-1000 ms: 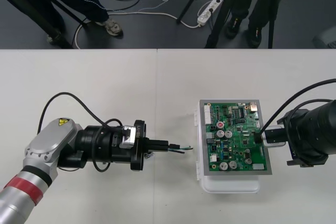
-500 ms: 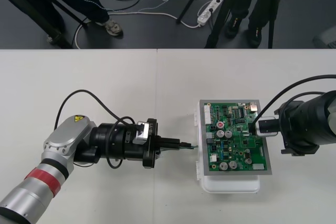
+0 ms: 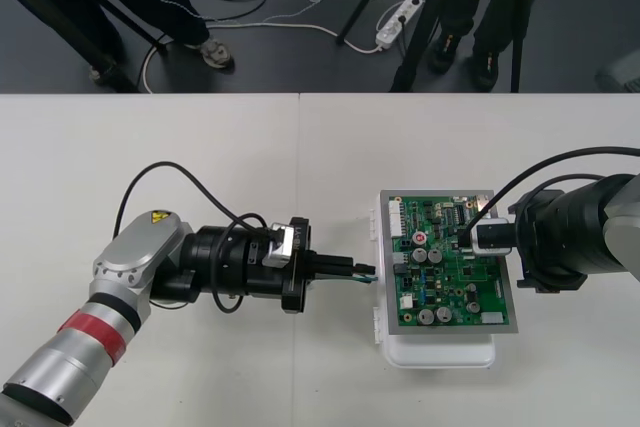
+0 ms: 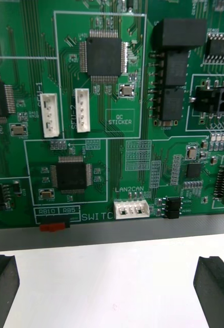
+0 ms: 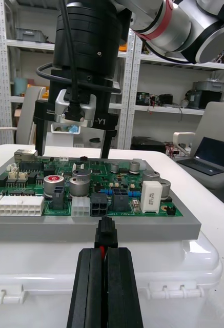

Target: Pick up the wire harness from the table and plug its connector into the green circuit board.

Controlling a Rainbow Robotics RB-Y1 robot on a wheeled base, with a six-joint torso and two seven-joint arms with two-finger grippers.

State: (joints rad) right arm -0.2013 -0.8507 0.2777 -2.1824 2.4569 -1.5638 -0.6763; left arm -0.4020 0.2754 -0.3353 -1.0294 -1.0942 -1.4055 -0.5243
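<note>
The green circuit board point(image 3: 445, 262) sits on its white base point(image 3: 440, 352) right of centre. My left gripper point(image 3: 358, 271) is held level above the table and is shut on the wire harness. The black plug point(image 3: 369, 274) sticks out of the fingertips, just short of the board's left edge. In the left wrist view the plug point(image 5: 105, 233) and a red wire sit between the shut fingers point(image 5: 91, 287), facing the board point(image 5: 86, 197). My right gripper point(image 3: 472, 237) hovers just off the board's right edge. Its fingers point(image 4: 1, 287) stand wide apart, open, over the table beside the board point(image 4: 112, 102).
The right gripper point(image 5: 73, 146) stands behind the board in the left wrist view. White connectors point(image 4: 131, 209) line the board's edge nearest the left gripper. Bare table stretches left of and in front of the base point(image 5: 183, 271). Dark floor with cables lies past the far edge.
My left gripper has advanced to the right with the harness, bringing the plug up to the board's left edge. My right gripper has shifted left, closer to the board.
</note>
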